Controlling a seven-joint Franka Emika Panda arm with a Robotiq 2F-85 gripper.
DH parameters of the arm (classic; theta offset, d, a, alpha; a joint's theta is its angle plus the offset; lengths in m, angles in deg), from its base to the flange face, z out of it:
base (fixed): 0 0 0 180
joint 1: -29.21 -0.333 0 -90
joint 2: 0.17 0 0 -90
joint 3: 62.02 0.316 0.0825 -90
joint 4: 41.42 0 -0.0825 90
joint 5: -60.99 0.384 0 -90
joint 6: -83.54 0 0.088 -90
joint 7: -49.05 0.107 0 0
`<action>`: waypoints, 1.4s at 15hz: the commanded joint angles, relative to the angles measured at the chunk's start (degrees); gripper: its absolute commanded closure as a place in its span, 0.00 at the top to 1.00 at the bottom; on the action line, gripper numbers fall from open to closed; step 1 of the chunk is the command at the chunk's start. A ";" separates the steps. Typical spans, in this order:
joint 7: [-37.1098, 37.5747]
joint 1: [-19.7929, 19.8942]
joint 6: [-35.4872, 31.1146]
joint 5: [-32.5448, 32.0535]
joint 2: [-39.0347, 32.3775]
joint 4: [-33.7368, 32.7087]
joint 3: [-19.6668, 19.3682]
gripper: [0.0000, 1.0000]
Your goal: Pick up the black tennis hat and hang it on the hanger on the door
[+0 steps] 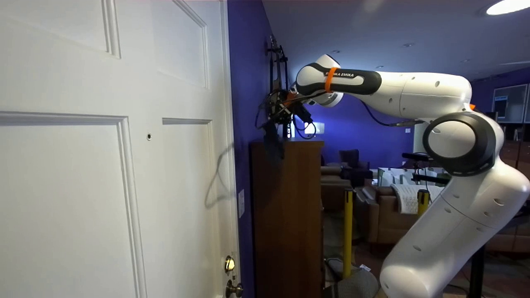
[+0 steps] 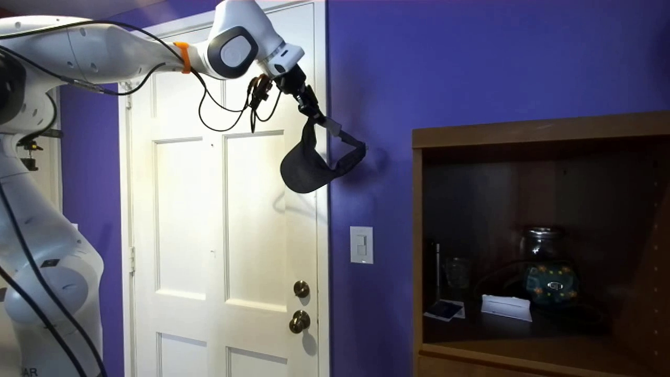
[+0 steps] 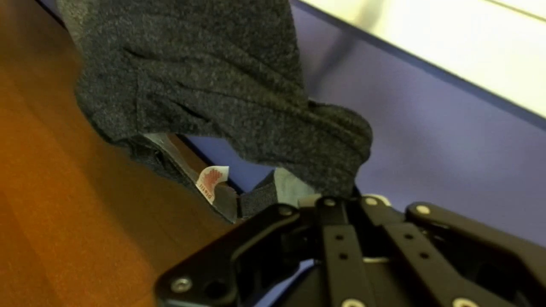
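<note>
The black tennis hat hangs limp from my gripper in both exterior views (image 1: 273, 142) (image 2: 306, 170), its brim pointing down. In the wrist view the hat (image 3: 196, 72) looks dark grey, with a white-and-red tag on its strap. My gripper (image 2: 331, 125) is shut on the hat's band; it also shows in an exterior view (image 1: 281, 118) and in the wrist view (image 3: 345, 200). The hat is in mid-air near the door's latch-side edge and the purple wall. The white panelled door (image 1: 145, 198) (image 2: 214, 220) is closed. I cannot make out a hanger on it.
A brown wooden cabinet (image 1: 285, 215) (image 2: 417, 235) stands beside the wall, with small items inside. A light switch (image 2: 361, 244) is on the wall. A door knob (image 2: 300, 321) sticks out. A dark rack-like thing (image 1: 278, 62) is behind the gripper. A yellow post (image 1: 348, 234) stands farther back.
</note>
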 commanded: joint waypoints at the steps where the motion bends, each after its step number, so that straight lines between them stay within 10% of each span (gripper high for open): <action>1: 4.23 -2.01 2.30 0.53 4.74 5.20 1.78 0.01; 14: 3.02 -4.69 5.73 -0.18 5.05 5.80 2.58 0.01; 21: 15.07 -7.39 8.12 0.49 6.97 10.90 11.33 0.01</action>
